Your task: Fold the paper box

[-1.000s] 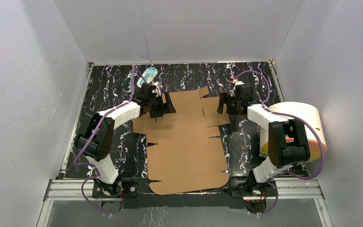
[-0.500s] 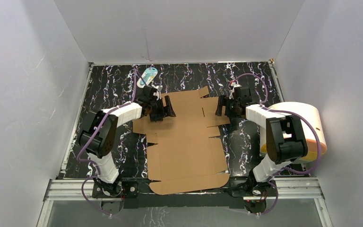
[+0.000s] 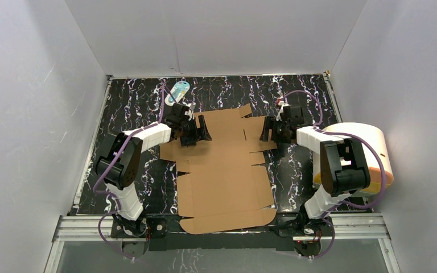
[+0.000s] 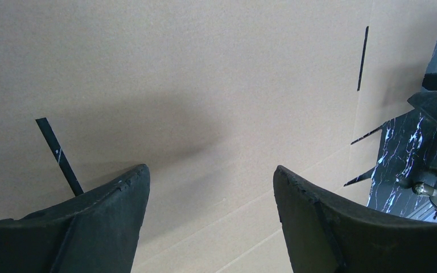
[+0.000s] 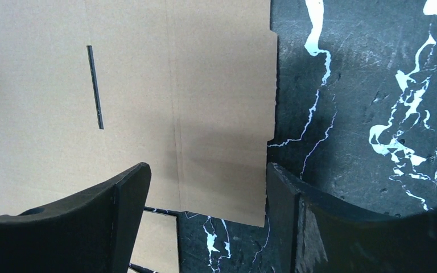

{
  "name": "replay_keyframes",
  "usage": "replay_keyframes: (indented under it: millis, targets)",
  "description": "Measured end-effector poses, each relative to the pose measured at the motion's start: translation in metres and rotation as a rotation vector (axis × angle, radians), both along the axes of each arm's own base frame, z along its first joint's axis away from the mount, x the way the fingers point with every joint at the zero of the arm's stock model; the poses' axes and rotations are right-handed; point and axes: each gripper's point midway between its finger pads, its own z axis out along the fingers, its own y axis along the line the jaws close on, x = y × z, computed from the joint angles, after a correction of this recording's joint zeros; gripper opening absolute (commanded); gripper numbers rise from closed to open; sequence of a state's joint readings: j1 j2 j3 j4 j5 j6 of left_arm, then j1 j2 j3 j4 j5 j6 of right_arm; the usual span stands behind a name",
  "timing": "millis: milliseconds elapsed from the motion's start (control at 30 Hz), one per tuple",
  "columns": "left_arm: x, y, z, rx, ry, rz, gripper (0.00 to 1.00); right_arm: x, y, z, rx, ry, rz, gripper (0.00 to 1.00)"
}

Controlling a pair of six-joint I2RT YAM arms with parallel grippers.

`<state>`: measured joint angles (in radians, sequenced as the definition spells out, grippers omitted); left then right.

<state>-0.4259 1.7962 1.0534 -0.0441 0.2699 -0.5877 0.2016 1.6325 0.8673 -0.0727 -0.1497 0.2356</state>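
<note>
Brown corrugated cardboard box sheet [image 3: 225,170] flat, unmoved. L claw [image 3: 200,129] shifted slightly inward over it, jaws apart; R claw [image 3: 266,129] also apart, at sheet's right edge.

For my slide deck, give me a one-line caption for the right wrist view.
Open right gripper poised over the right edge of the flat paper box on a black marbled table.

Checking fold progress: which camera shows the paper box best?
Top external: the paper box lies unfolded, nearly its whole outline and flaps visible. Left wrist shows only a panel with two slits and a notched edge, plus some table and part of the other gripper; right wrist shows just one flap's edge and a slit.
</note>
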Motion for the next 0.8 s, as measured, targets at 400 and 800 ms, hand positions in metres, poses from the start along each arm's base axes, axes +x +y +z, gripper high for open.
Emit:
replay_keyframes:
  millis: [400, 800]
  targets:
    - [0.004, 0.003, 0.000, 0.015, -0.015, 0.012, 0.77, 0.001, 0.006, 0.026, 0.063, -0.056, 0.049, 0.56]
    - [0.004, 0.003, 0.000, 0.016, -0.016, 0.013, 0.77, -0.014, 0.038, 0.042, 0.169, -0.059, 0.176, 0.53]
